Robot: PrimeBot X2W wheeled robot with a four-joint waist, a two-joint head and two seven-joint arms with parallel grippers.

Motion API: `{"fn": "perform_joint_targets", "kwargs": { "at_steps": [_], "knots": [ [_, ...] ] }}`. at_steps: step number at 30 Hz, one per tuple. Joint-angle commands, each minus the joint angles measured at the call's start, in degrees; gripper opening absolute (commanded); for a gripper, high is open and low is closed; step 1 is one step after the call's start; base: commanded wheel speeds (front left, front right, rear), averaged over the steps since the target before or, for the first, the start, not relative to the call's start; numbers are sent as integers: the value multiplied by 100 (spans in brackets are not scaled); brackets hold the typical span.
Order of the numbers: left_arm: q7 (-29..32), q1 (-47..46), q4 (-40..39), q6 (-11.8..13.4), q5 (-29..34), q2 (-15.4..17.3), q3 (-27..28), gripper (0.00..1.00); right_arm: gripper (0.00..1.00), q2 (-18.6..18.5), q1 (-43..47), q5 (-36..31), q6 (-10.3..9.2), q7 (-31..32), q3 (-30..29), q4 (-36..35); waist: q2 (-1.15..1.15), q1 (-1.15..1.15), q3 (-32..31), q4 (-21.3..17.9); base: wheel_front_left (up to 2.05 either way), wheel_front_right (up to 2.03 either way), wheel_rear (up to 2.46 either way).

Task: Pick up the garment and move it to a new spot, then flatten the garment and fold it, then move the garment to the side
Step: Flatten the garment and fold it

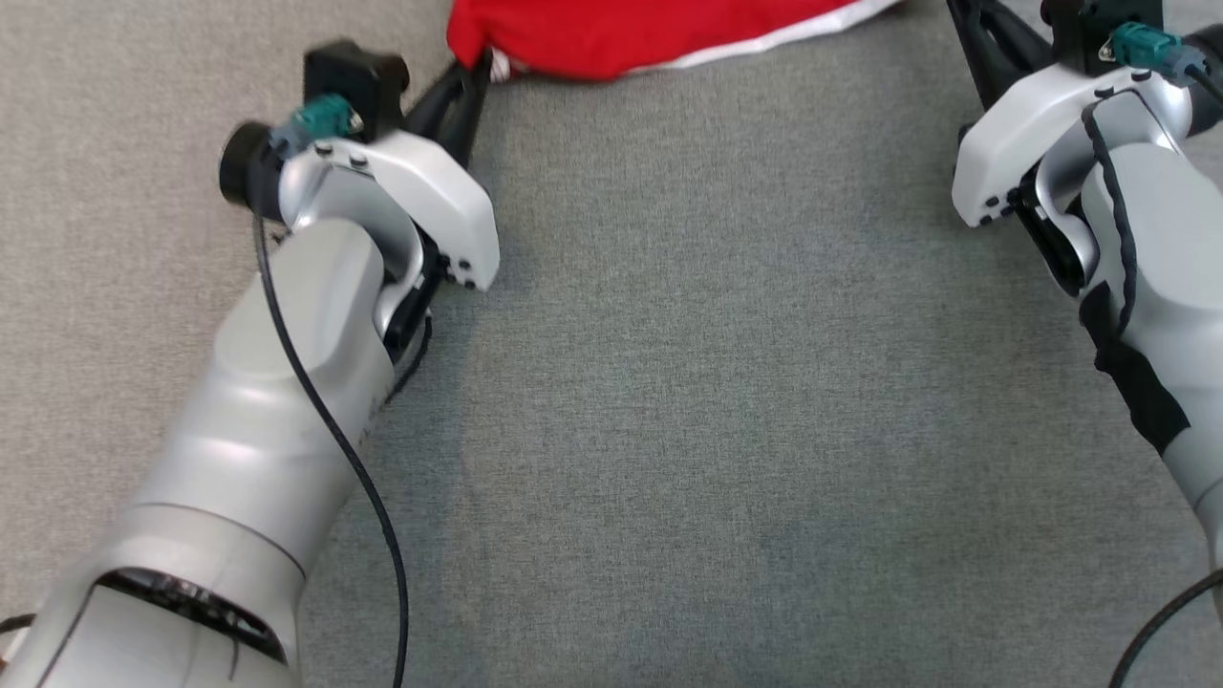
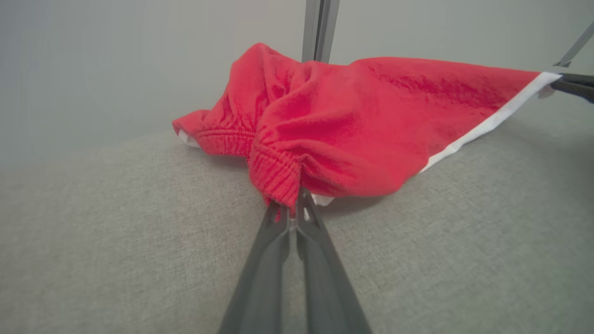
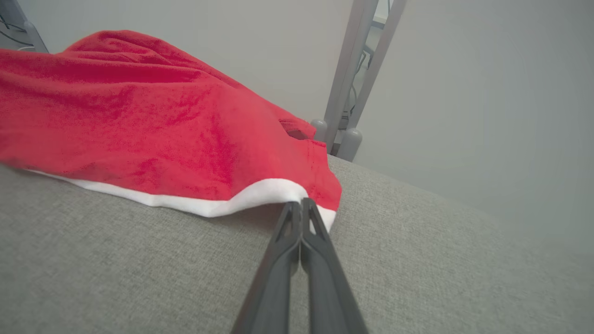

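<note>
Now the left gripper (image 2: 292, 211) and right gripper (image 3: 301, 205) each clamp the garment's (image 2: 362, 130) edge (red, white-trimmed).

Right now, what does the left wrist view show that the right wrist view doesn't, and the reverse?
Left wrist view: the left gripper shut on a ribbed waistband, with the right gripper at the far white-trimmed corner. Right wrist view: the grey frame's rounded feet, and the right gripper's pinch on that corner seen close up. Shared: the red garment, its white trim, the grey fabric surface and a grey frame upright.
</note>
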Motion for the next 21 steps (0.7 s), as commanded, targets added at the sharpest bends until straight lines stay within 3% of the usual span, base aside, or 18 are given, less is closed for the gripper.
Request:
{"fn": "perform_joint_targets", "kwargs": {
  "at_steps": [1, 6, 12, 21],
  "knots": [
    [54, 138, 61, -6, -117, 25, -205, 0, 0, -100, 175, 229, -4, 112, 229, 67, 0, 0, -230, 31, 0, 0, 0],
    [417, 380, 60, -7, -429, 23, -925, 0, 0, -352, 362, 811, -4, 429, 1026, -52, 0, 0, -533, 65, 0, 0, 0],
    [624, 415, 145, -7, -550, 252, -1662, 0, 0, -698, 492, 1514, -4, 619, 1713, -284, 0, 0, -755, 107, 0, 0, 0],
    [529, 531, 430, -7, -598, 318, -2287, 0, 0, -1102, 686, 2494, -4, 1339, 2568, -520, 0, 0, -1091, 175, 0, 0, 0]
  ]
}}
